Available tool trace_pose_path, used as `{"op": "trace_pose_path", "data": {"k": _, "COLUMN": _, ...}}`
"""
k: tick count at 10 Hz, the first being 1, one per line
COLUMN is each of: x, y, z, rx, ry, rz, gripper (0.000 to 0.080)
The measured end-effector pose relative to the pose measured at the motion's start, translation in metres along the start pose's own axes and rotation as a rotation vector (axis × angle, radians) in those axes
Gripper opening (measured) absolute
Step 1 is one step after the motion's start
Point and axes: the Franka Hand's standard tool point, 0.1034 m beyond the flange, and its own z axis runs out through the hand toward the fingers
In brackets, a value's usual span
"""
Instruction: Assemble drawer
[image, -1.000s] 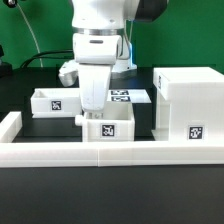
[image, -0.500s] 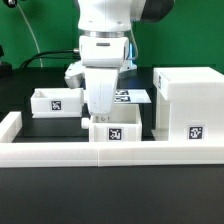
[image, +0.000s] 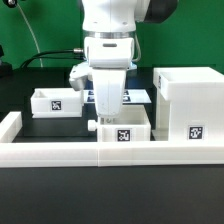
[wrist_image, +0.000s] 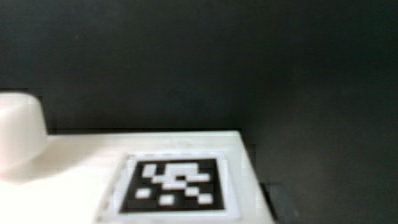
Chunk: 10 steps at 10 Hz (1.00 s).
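A small white open-top tray (image: 125, 135) with a tag on its front and a round knob (image: 92, 127) on its side stands against the front rail. Its right side is close beside the large white housing (image: 185, 105), which carries a square tag. My gripper (image: 108, 117) reaches down into the tray from above. Its fingertips are hidden at the tray's wall, and the tray moves with it. A second tagged tray (image: 55, 102) stands at the exterior view's left. The wrist view shows the tray's tagged face (wrist_image: 178, 183) and the knob (wrist_image: 18, 130), with no fingers in sight.
A long low white border rail (image: 60, 153) runs along the front and up the exterior view's left side. The marker board (image: 138, 97) lies flat behind the gripper. The table top is black (wrist_image: 267, 60). A green wall and cables are at the back.
My gripper and the small tray have slid together toward the exterior view's right, closing the gap to the housing. The left tray and the housing have not moved.
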Motion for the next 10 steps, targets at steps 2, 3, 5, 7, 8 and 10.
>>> {"op": "trace_pose_path", "data": {"k": 2, "x": 0.004, "y": 0.0, "z": 0.0, "rx": -0.001, "ry": 0.002, "rz": 0.017, "gripper": 0.0042}}
{"op": "trace_pose_path", "data": {"k": 3, "x": 0.003, "y": 0.0, "z": 0.0, "rx": 0.0, "ry": 0.002, "rz": 0.019, "gripper": 0.0042}}
{"op": "trace_pose_path", "data": {"k": 5, "x": 0.002, "y": 0.0, "z": 0.0, "rx": 0.0, "ry": 0.002, "rz": 0.02, "gripper": 0.0042}}
{"op": "trace_pose_path", "data": {"k": 7, "x": 0.009, "y": 0.002, "z": -0.001, "rx": 0.001, "ry": 0.006, "rz": 0.019, "gripper": 0.0042}}
{"op": "trace_pose_path", "data": {"k": 8, "x": 0.012, "y": 0.004, "z": -0.001, "rx": -0.004, "ry": 0.009, "rz": 0.014, "gripper": 0.0042}}
{"op": "trace_pose_path", "data": {"k": 10, "x": 0.013, "y": 0.006, "z": -0.001, "rx": -0.043, "ry": 0.013, "rz": 0.018, "gripper": 0.0042}}
